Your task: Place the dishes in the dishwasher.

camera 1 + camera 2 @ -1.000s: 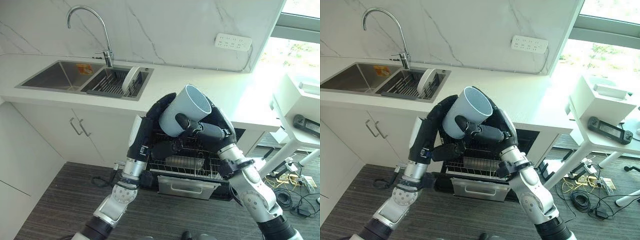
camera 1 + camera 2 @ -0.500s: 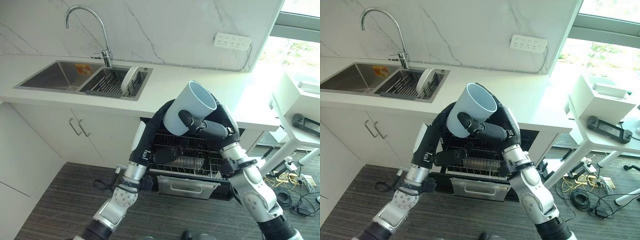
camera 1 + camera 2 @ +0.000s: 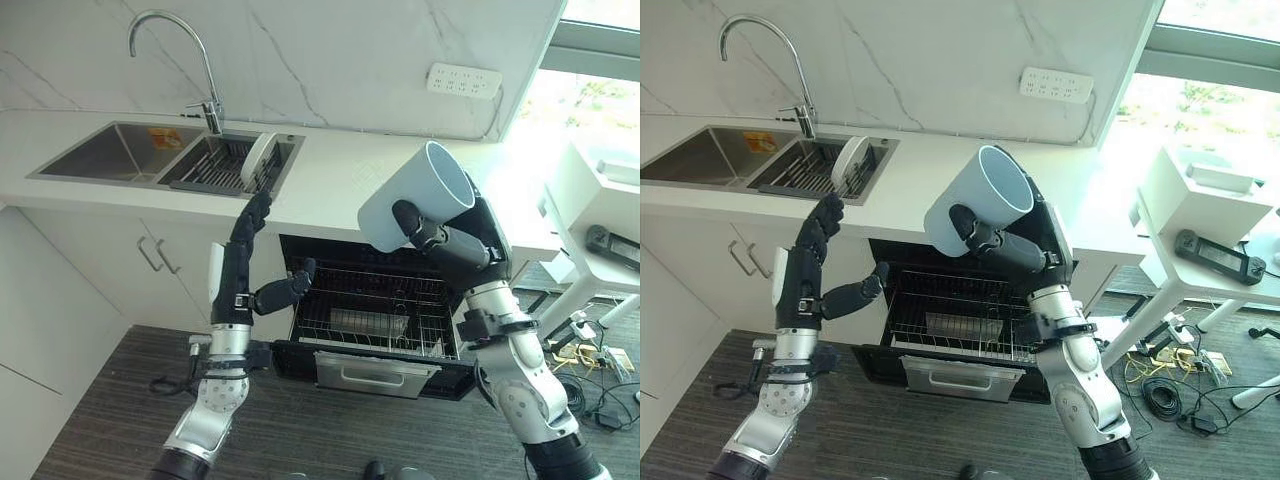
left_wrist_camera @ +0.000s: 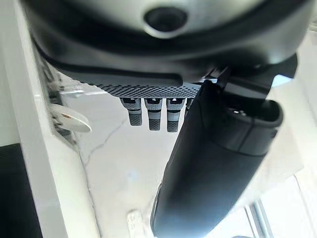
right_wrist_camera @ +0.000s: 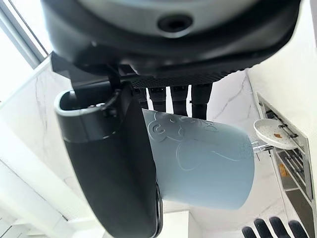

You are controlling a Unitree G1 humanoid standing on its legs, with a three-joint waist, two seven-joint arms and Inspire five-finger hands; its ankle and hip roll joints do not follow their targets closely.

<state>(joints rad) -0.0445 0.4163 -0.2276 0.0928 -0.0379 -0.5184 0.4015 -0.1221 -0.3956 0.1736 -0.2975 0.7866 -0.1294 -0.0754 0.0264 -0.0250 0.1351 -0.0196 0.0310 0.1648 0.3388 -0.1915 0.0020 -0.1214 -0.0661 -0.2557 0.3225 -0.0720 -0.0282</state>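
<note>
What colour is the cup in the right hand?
Pale blue, inside and out. The cup in the right hand shows best in the right eye view.

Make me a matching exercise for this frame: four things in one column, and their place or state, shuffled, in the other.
1. cup
2. plate
3. left hand
4. dishwasher rack

A. standing on edge in the sink rack
B. pulled out under the counter
C. gripped by the right hand, held above the dishwasher
D. open, fingers straight, holding nothing

Pairs: 1-C, 2-A, 3-D, 4-B
</note>
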